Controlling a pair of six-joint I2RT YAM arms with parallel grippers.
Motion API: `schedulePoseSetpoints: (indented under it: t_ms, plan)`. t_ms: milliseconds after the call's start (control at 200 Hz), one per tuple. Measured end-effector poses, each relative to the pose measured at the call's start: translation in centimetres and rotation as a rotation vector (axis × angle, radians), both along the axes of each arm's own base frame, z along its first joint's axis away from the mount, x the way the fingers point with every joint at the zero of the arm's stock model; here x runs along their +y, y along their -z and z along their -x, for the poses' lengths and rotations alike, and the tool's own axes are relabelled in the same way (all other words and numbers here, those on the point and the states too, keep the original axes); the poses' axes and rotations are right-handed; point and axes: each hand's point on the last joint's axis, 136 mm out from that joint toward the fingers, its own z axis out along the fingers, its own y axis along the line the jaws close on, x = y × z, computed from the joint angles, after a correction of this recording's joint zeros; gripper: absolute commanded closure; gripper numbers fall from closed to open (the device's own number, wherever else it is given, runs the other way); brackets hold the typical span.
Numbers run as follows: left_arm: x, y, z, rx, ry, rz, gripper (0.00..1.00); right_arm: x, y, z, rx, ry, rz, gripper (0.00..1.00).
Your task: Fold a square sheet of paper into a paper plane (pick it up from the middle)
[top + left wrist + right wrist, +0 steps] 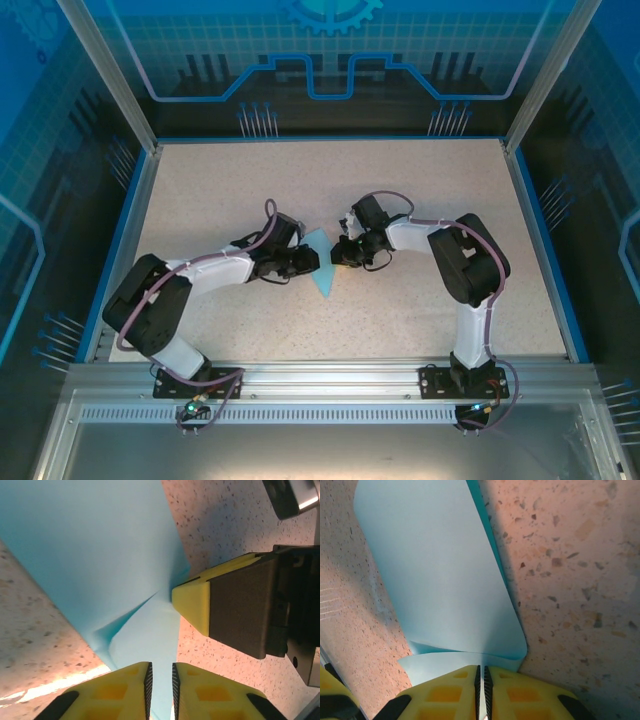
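near rail (320,372) carries both arm bases; from there the arms reach inward and meet at mid-table (420,190). left tool (308,260) and right tool (345,254) face each other across the paper sheet (323,272). the sheet shows as a light-blue pointed shape between them, partly folded, tip toward the rail.

left wrist view: yellow fingers (125,690) stand narrowly parted, blue paper showing in the slit, no firm pinch evident. a raised crease runs from the sheet's edge to the right tool's yellow fingertip, which touches the paper there.

right wrist view: fingers (445,695) are slightly parted at the sheet's near edge, not pinching it. the paper curls over just ahead of them, one layer lying over another.

risks, as judged: with neither side firmly held, any pull from the right tool could drag or pivot the sheet and skew the crease. opposing pulls could tear thin paper. fingertips this near each other could collide.
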Motion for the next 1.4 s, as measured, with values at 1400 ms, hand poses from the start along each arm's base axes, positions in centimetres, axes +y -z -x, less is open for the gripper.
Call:
schedulePoseSetpoints:
  t_ms: [1400]
  plan:
    - [1.9, 4.4, -0.4, 0.100, -0.106, -0.154, 0.98, -0.1, -0.3, -0.7, 0.005, -0.017, -0.054, 0.84]
